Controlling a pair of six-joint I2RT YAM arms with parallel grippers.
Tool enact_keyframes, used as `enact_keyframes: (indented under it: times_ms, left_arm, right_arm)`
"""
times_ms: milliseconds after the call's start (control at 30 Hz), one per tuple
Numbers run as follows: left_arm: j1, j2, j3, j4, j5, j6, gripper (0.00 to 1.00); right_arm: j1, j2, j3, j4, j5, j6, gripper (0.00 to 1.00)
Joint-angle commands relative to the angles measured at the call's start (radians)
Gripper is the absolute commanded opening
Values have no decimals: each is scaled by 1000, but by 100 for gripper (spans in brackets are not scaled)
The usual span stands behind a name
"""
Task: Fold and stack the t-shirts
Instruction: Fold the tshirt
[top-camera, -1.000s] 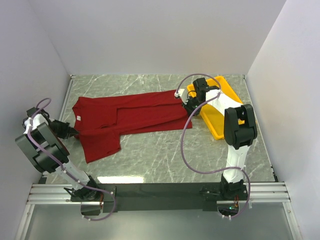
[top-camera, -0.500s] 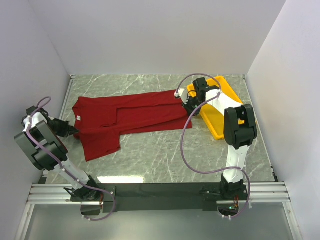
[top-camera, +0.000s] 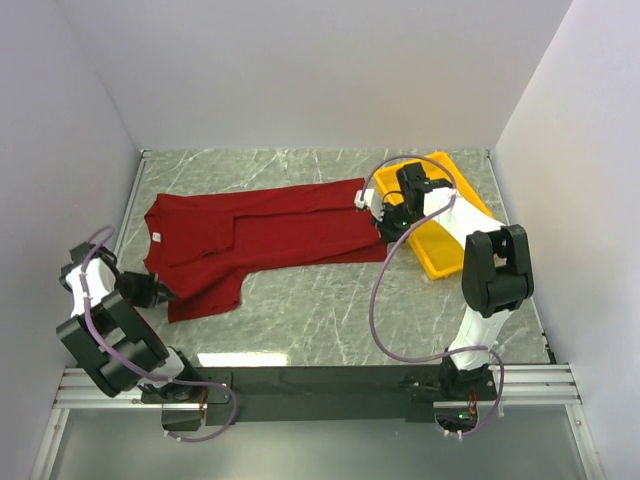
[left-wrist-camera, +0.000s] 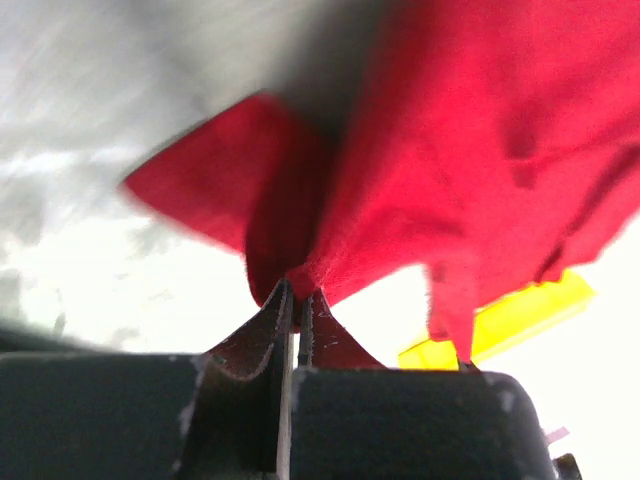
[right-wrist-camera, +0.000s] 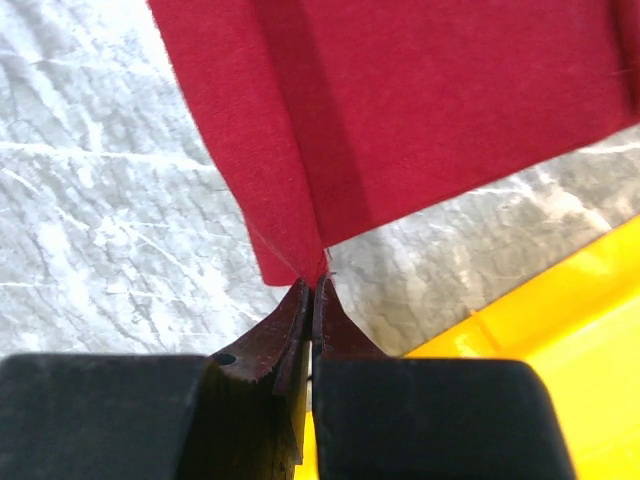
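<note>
A dark red t-shirt (top-camera: 270, 232) lies stretched left to right across the marble table, neck label (top-camera: 157, 236) at its left end. My left gripper (top-camera: 160, 292) sits at the shirt's near-left corner. In the left wrist view its fingertips (left-wrist-camera: 298, 292) are shut on a pinch of red cloth (left-wrist-camera: 420, 170), which rises from them. My right gripper (top-camera: 386, 228) is at the shirt's right end, beside the tray. In the right wrist view the right gripper (right-wrist-camera: 315, 282) is shut on the cloth's corner (right-wrist-camera: 290, 255).
A yellow plastic tray (top-camera: 445, 225) stands at the right, just beyond the shirt's right end; it also shows as the yellow tray (right-wrist-camera: 570, 310) and, blurred, the yellow tray (left-wrist-camera: 510, 322). White walls close the table on three sides. Bare marble (top-camera: 330, 320) lies in front of the shirt.
My left gripper has moved toward the near edge and a little right, dragging the shirt's left corner with it. The right gripper has shifted slightly right and nearer, still gripping.
</note>
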Motion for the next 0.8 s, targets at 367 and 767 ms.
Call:
enact_keyframes:
  times_ms: [367,767]
  left_arm:
    - [12,101,110,-180,-344,-147,1]
    - [12,298,162,-116,-243,-75,1]
  right_arm:
    - [-8,-34,-27,-37,-71,-25,2]
    - [-8,-11,48,-52,-85,-8,2]
